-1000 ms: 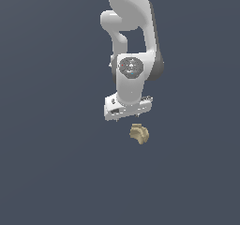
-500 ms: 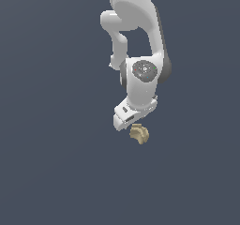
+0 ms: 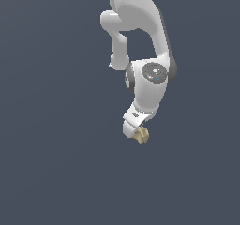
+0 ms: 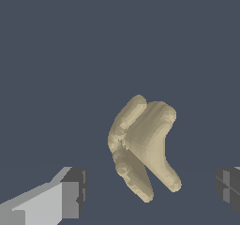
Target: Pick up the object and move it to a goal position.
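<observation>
A white robot arm [image 3: 140,41] bends down over a plain dark slate-blue surface, which may be a desk. The hand [image 3: 134,128] hangs low, right beside a small tan object [image 3: 141,135] that sits just at its tip, toward the exterior view's right. Whether they touch cannot be told from that view.

In the wrist view, the hand [image 4: 150,191] is spread wide: one grey fingertip [image 4: 75,191] and the other [image 4: 228,189] stand well apart, with the object [image 4: 143,144] lying between them and touching neither.

The object is a matte, lumpy chunk with two rounded lobes meeting in a notch. It looks rigid and light, not fragile. Its uneven, curved sides could let it twist or slip under a pinch. The best hold is probably across the thick middle, where the lobes join, rather than on the tapering ends.
</observation>
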Controlling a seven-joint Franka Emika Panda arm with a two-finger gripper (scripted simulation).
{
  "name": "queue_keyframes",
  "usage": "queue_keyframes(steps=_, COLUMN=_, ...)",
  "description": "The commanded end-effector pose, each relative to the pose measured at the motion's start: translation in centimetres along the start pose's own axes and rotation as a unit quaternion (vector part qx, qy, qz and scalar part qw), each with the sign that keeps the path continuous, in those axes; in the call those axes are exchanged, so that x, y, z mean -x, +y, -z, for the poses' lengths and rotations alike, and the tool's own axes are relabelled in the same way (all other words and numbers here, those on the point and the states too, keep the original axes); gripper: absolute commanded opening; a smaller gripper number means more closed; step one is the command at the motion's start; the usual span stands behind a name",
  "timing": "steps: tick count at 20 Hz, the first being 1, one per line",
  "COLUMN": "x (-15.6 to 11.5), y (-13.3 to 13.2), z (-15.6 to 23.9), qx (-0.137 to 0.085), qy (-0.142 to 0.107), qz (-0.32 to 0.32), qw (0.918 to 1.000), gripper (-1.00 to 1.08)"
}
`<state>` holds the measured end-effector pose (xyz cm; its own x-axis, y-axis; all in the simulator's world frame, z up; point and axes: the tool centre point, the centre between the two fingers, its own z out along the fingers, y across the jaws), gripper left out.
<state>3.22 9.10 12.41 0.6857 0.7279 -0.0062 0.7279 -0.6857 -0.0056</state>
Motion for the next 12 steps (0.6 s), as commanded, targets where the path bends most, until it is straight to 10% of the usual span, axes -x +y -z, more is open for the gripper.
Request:
queue_keyframes(steps=1, x=-0.42, y=-0.08, z=0.0, qx=0.002, qy=0.002, qz=0.018, qw=0.9998, gripper=1.0)
queue_keyframes(steps=12, x=-0.75, y=-0.17, z=-0.63, qx=0.003, qy=0.003, qz=0.032, qw=0.9995, gripper=1.0)
